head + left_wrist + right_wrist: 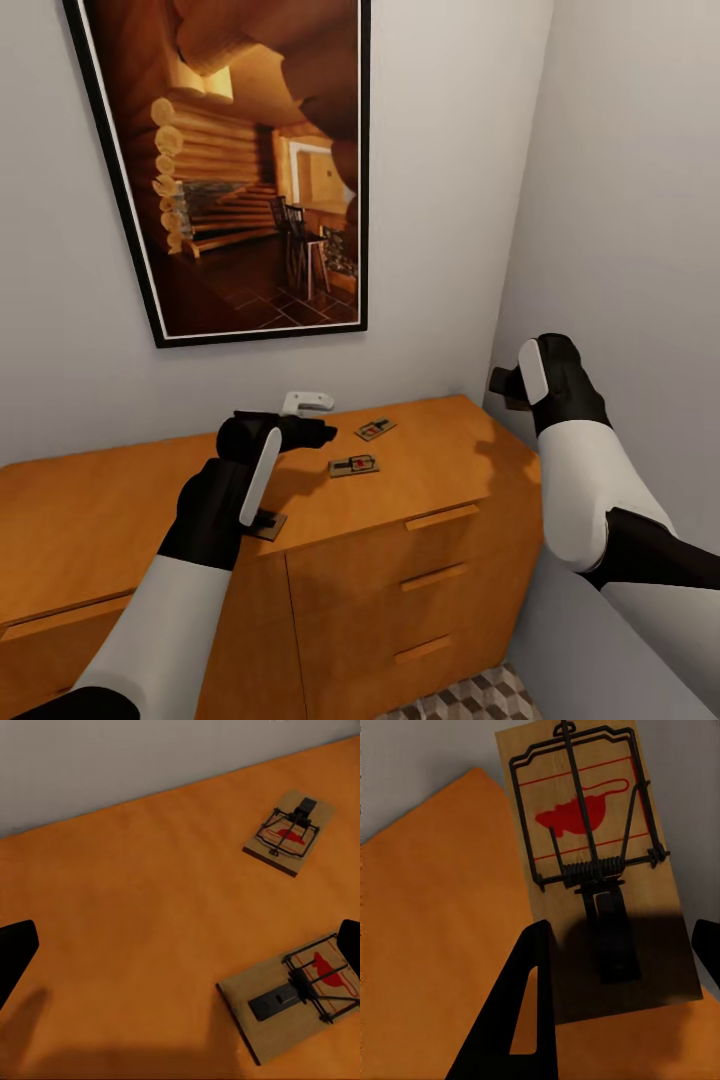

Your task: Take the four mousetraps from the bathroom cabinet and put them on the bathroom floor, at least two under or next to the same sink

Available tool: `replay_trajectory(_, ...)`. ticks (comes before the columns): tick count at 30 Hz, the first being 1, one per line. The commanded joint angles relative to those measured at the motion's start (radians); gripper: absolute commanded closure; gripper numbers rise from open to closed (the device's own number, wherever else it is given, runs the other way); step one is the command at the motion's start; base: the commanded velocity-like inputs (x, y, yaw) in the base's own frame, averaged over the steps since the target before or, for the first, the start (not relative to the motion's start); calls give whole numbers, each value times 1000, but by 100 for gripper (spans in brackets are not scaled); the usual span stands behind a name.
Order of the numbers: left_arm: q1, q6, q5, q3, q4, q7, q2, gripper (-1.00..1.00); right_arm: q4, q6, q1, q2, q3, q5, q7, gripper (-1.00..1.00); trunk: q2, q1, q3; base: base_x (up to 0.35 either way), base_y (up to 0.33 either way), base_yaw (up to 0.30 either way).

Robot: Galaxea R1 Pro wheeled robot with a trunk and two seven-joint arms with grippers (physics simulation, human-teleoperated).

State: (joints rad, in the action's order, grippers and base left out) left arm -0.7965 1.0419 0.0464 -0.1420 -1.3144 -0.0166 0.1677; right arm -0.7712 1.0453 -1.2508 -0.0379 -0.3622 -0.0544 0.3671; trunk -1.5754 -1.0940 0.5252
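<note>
Mousetraps (353, 466) lie on the cabinet (420, 480) just ahead of your wide-open left gripper (310, 432); your right gripper (619, 967) already clamps one.

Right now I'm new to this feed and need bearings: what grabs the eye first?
A large framed log-cabin picture hangs on the wall above the orange-brown cabinet. Two mousetraps lie on its top ahead of the left gripper. The right gripper grips another mousetrap.
</note>
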Motion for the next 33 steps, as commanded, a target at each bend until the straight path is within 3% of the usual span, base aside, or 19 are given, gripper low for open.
replay_trajectory(1, -1, 4, 3, 0, -3, -2, -1, -100, -1, 2, -1, -1, -3, -5, 7, 100, -1, 0, 1, 0, 0, 0)
replay_trajectory(3, -1, 4, 1, 1, -9, -2, -6, -100, -1, 2, -1, -3, -3, -4, 7, 100, -1, 0, 1, 0, 0, 0)
replay_trajectory(7, -1, 4, 1, 4, -20, -1, -23, -100, -1, 2, 0, -36, -1, -5, 7, 100, -1, 0, 1, 0, 0, 0)
replay_trajectory(10, -1, 4, 4, 14, -22, -1, -32, -100, -9, 2, 9, -97, 1, 1, 11, 100, -1, 0, 1, 0, 0, 0)
replay_trajectory(14, -1, 4, 7, 21, -13, -2, -37, -100, -14, 2, 25, -134, 6, 6, 13, 100, -1, 0, 1, 0, 0, 0)
replay_trajectory(17, -1, 4, 8, 22, 7, -2, -39, -100, -15, 2, 36, -137, 27, 7, 13, 100, -1, 0, 1, 0, 0, 0)
replay_trajectory(21, -2, 4, 8, 22, 63, -3, -46, -100, -56, 2, 65, -137, 94, 7, 13, 100, -1, 0, 1, 0, 0, 0)
replay_trajectory(25, -20, 0, 8, 22, 139, -2, -50, -100, -227, 2, 98, -137, 201, -1, 10, 100, -1, 0, 1, 0, 0, 0)
replay_trajectory(28, -67, -1, 10, 22, 193, -1, -47, -100, -318, 2, 126, -137, 248, -4, 7, 100, -1, 0, 1, 0, 0, 0)
replay_trajectory(33, -157, -2, 13, 21, 296, 8, -34, -100, -366, 2, 159, -136, 272, -6, 3, 100, -1, 0, 1, 0, 0, 0)
